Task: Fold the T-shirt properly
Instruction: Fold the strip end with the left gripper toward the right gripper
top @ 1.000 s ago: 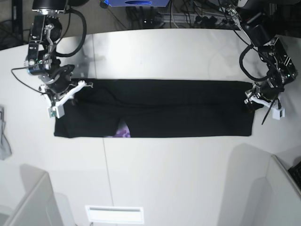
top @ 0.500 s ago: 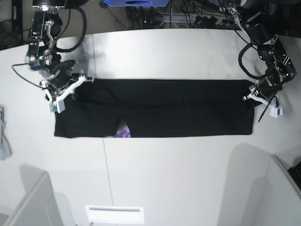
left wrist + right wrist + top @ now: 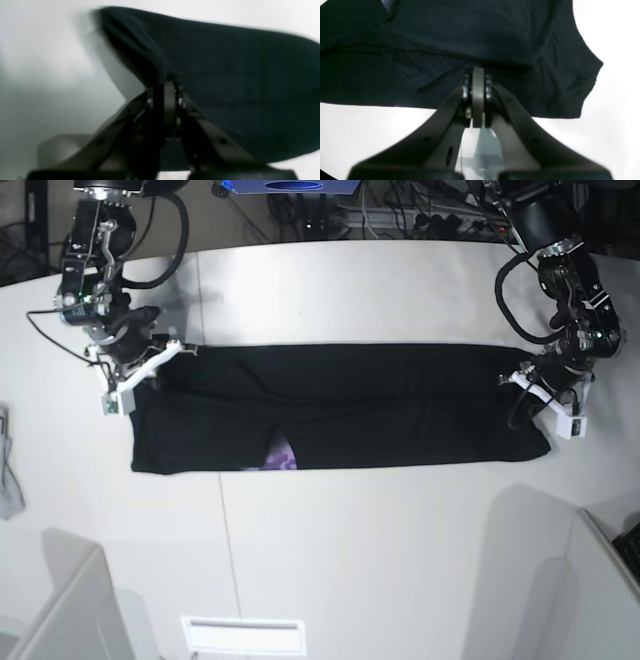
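The black T-shirt [image 3: 340,405] lies folded into a long band across the white table [image 3: 350,550]. A bit of its purple print [image 3: 284,460] peeks out at the front edge. My right gripper [image 3: 150,370], on the left of the base view, is shut and empty above the shirt's left end; its wrist view shows the jaws closed above black cloth [image 3: 495,37]. My left gripper [image 3: 528,385], on the right of the base view, is shut on the shirt's right end, and its wrist view shows cloth [image 3: 237,75] pinched and lifted off the table.
A grey cloth scrap [image 3: 8,480] lies at the table's far left edge. Grey box walls stand at the front left [image 3: 70,610] and front right [image 3: 590,600]. A white vent plate [image 3: 243,635] lies at the front. Cables and gear [image 3: 400,215] sit behind the table.
My left gripper has closed on the shirt's right end, while my right gripper has stayed shut and nearly still. The whole shirt band has shifted a little to the right, and the purple print with it.
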`<state>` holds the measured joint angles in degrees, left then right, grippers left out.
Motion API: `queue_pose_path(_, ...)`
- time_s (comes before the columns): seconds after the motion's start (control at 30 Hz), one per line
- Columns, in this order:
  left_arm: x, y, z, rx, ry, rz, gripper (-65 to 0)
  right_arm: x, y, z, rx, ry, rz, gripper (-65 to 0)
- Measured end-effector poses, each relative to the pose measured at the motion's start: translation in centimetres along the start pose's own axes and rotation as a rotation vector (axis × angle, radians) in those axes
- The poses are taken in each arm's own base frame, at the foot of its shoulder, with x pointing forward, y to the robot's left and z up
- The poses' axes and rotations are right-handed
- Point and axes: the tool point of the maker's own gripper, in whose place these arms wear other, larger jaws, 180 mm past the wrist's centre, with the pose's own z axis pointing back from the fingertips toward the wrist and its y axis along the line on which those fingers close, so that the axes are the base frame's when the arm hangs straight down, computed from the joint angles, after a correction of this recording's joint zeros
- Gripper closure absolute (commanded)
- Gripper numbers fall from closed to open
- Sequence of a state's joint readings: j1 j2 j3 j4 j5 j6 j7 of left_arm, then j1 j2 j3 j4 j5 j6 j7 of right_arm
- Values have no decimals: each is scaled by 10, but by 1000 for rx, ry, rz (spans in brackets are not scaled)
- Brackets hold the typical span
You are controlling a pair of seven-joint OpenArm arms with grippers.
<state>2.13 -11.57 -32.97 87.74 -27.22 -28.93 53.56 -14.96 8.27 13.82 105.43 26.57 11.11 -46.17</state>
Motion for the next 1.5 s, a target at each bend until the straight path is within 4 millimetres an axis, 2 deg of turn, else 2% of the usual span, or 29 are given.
queue_pose_path(0.13,3,-24,0,-33,0,-68,0,0,0,0,-1,2,0,0)
queue_pose_path(0.37,4,-75,-14,-114,11,-90,0,-1,0,0,-1,3,-1,0)
queue_pose_path(0.57,-11,-129,-28,-206,51,-86,0,-1,0,0,0,3,-2,0)
queue_pose_path(0.77,-8,-165,-35,-259,67,-109,0,-1,0,0,-1,4,-2,0)
queue_pose_path(0.9,-19,-192,-36,-316,89,-133,0,-1,0,0,-1,3,-2,0)
queue_pose_path(1.1,-24,-217,-37,-360,95,-119,0,-2,0,0,-2,4,-2,0)
queue_pose_path(1.33,-24,-228,-37,-381,94,-100,0,-2,0,0,-1,5,-3,0)
queue_pose_path(1.5,-29,-256,-36,-443,110,-159,0,-2,0,0,-1,5,-3,0)
